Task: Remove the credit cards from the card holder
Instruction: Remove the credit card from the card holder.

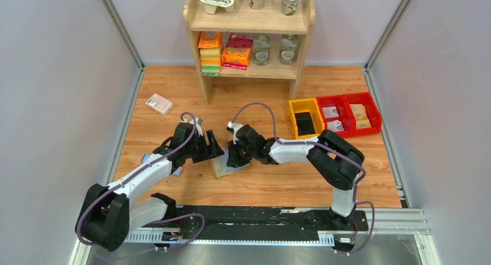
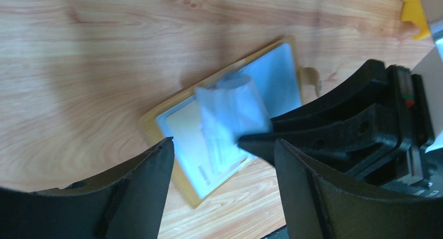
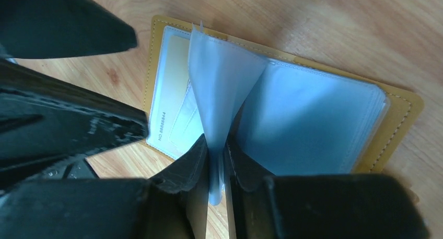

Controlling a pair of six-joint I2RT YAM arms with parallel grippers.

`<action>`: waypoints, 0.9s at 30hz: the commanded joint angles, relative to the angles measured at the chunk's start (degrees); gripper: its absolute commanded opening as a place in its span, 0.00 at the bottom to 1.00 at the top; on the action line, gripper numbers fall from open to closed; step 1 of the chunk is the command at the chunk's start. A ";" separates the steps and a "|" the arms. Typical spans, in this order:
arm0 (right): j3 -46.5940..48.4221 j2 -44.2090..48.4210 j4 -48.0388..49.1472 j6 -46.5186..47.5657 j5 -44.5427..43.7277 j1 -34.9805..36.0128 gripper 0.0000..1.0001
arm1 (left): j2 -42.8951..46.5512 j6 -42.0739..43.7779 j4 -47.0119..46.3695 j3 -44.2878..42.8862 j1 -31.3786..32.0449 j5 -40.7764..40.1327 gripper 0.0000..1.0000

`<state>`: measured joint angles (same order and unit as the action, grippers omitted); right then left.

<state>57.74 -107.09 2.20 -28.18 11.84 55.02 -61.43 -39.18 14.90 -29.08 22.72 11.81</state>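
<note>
card holder (image 3: 405, 111) open, card (image 3: 175, 67) pocketed; right fingers (image 3: 194, 163) pinching its sleeve (image 3: 219, 77); left fingers (image 2: 141, 189) wide

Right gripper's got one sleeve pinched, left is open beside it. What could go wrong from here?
1. The right gripper grips only a thin plastic sleeve; lifting may drag the whole card holder, which nothing seems to pin down, or tear the sleeve.
2. The open left gripper sits very close to the right one; reaching for the pale card underneath risks a finger collision.
</note>
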 commanded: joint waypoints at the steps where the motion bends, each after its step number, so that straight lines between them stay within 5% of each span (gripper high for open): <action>1: -2.80 -3.21 1.23 -0.99 2.57 -0.44 0.19 | -3.78 -4.85 -14.52 1.04 -0.31 5.85 0.79; 8: -4.56 -3.92 4.57 -2.58 5.21 -1.76 0.18 | -8.79 -5.65 -24.28 3.77 -0.31 5.06 0.80; 27: -4.65 -3.66 5.98 -3.46 6.71 -2.03 0.18 | -10.91 -3.27 -30.98 6.76 -0.31 6.20 0.80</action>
<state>54.74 -108.71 11.18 -31.73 19.09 52.77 -72.27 -43.18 -11.81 -22.65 22.61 15.16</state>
